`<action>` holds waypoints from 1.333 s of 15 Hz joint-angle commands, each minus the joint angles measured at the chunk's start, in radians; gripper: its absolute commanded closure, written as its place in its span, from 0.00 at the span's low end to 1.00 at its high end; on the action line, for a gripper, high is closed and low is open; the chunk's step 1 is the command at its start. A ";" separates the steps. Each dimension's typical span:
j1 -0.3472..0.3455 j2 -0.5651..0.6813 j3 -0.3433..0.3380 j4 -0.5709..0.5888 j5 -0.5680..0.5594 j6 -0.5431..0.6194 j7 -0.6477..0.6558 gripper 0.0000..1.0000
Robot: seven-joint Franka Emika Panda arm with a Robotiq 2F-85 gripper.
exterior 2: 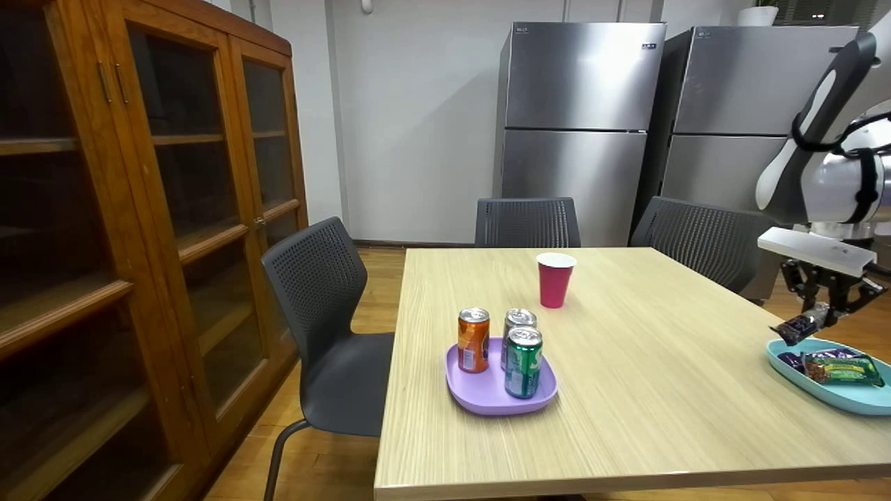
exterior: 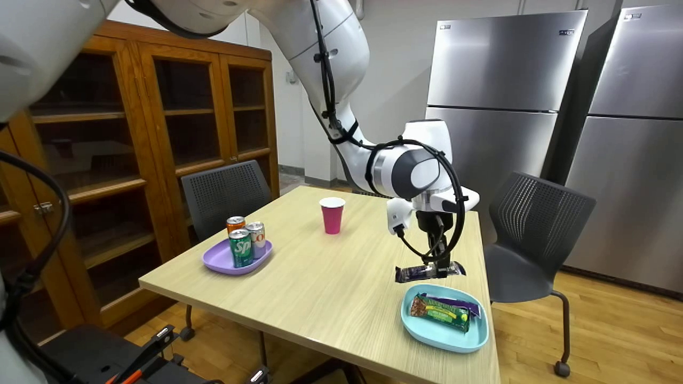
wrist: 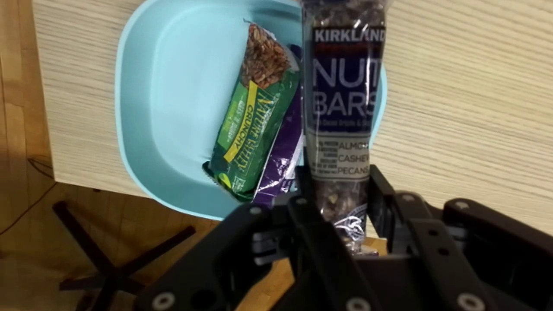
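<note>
Wrist view: end effector [wrist: 340, 185] clamped on a nut bar [wrist: 343, 90], held off-centre, long axis running straight out ahead of the grip. Light-blue tray [wrist: 181, 99] lies below the end effector, offset to its left in this view, partly hidden behind the nut bar. On it, a green granola bar [wrist: 255, 129] overlaps a purple wrapper [wrist: 278, 160], both slanted to the nut bar's axis. Both exterior views: across the surface [exterior: 320, 266], farther from the end effector, red cup [exterior: 332, 218], then purple tray [exterior: 215, 261] bearing three cans [exterior: 241, 249].
</note>
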 commanded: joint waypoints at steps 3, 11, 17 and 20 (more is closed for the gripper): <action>-0.038 -0.006 0.013 0.000 0.034 -0.012 0.066 0.92; -0.078 0.026 0.024 0.035 0.050 -0.028 0.089 0.92; -0.118 0.066 0.046 0.075 0.086 -0.037 0.089 0.92; -0.135 0.081 0.053 0.080 0.104 -0.042 0.089 0.92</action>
